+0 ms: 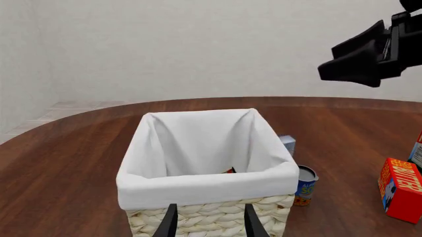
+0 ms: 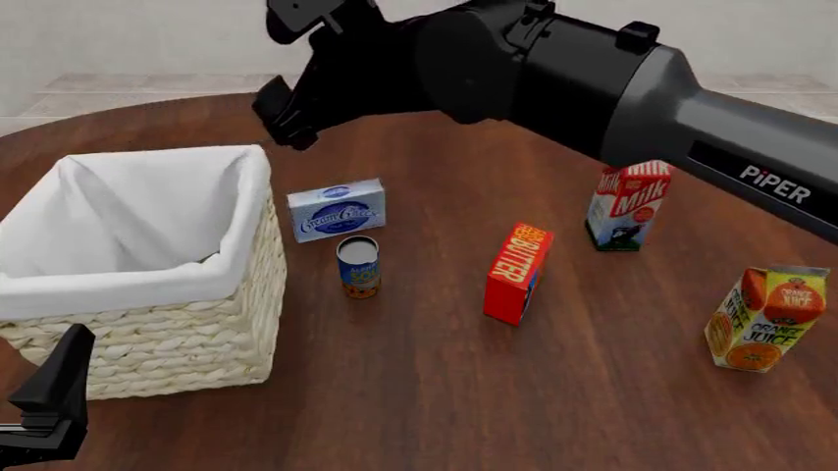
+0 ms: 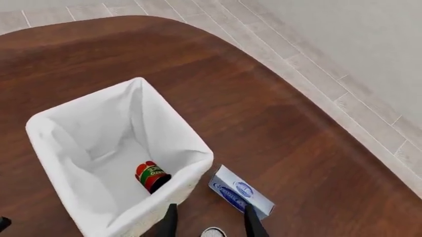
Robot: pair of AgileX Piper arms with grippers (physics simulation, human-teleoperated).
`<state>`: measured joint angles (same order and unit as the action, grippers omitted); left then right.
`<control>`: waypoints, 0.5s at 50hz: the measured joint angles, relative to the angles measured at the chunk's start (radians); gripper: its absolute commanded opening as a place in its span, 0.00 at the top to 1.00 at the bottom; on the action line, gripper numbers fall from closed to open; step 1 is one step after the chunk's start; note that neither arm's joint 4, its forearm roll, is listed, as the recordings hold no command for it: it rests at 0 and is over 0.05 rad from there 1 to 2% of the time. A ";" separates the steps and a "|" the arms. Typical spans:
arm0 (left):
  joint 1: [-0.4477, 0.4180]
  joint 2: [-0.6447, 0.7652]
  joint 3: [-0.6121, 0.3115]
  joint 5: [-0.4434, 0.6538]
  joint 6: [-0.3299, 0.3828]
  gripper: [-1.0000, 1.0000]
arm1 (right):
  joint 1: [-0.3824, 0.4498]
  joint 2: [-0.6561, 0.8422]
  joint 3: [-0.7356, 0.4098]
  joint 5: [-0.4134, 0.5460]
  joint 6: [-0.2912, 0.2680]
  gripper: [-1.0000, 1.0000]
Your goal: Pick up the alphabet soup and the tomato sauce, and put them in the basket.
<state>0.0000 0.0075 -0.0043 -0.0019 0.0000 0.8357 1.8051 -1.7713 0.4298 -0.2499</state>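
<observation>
The tomato sauce (image 3: 151,177) lies on its side on the white lining at the bottom of the basket (image 2: 183,324), which stands at the left of the dark wooden surface (image 2: 433,392). The alphabet soup (image 2: 357,266) stands upright on the surface just beside the basket's right wall, not touching it, with a cream cheese box (image 2: 337,209) close behind it. Further right stand a butter box (image 2: 517,273), a milk carton (image 2: 629,206) and an orange juice carton (image 2: 766,319), each well apart from the others. The right hand (image 3: 209,219) hangs released and empty high above the basket's right edge, its two fingers parted. The left hand (image 1: 209,219), low at the front-left corner of the scene, faces the basket's near wall, likewise released with nothing between its fingers.
</observation>
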 measured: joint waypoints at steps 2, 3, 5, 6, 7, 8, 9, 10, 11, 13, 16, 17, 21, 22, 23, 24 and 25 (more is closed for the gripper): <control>0.000 0.000 0.000 0.000 0.000 0.00 | -0.006 -0.001 0.005 -0.003 0.003 0.00; 0.000 0.000 0.000 0.000 0.000 0.00 | -0.009 -0.001 0.008 -0.004 0.004 0.00; 0.000 0.000 0.000 0.000 0.000 0.00 | -0.015 -0.001 0.012 -0.007 0.006 0.00; 0.000 0.000 0.000 0.000 0.000 0.00 | -0.018 -0.001 0.014 -0.008 0.007 0.00; 0.000 0.000 0.000 0.000 0.000 0.00 | -0.021 -0.001 0.015 -0.010 0.009 0.00; 0.000 0.000 0.000 0.000 0.000 0.00 | -0.023 0.000 0.017 -0.011 0.010 0.00; 0.000 0.000 0.000 0.000 0.000 0.00 | -0.026 0.000 0.018 -0.011 0.012 0.00; 0.000 0.000 0.000 0.000 0.000 0.00 | -0.028 0.000 0.019 -0.012 0.013 0.00; 0.000 0.000 0.000 0.000 0.000 0.00 | -0.031 0.001 0.020 -0.013 0.015 0.00; 0.000 0.000 0.000 0.000 0.000 0.00 | -0.035 0.001 0.023 -0.015 0.017 0.00; 0.000 0.000 0.000 0.000 0.000 0.00 | -0.043 0.004 0.026 -0.019 0.021 0.00; 0.000 0.000 0.000 0.000 0.000 0.00 | -0.046 0.004 0.028 -0.020 0.022 0.00; 0.000 0.000 0.000 0.000 0.000 0.00 | -0.055 0.008 0.033 -0.025 0.027 0.00; 0.000 0.000 0.000 0.000 0.000 0.00 | -0.056 0.008 0.035 -0.027 0.028 0.00; 0.000 0.000 0.000 0.000 0.000 0.00 | -0.058 0.009 0.037 -0.028 0.029 0.00; 0.000 0.000 0.000 0.000 0.000 0.00 | -0.060 0.010 0.039 -0.030 0.031 0.00; 0.000 0.000 0.000 0.000 0.000 0.00 | -0.061 0.011 0.041 -0.032 0.032 0.00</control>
<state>0.0000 0.0075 -0.0043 -0.0019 0.0000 0.7743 1.8158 -1.7308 0.3983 -0.2179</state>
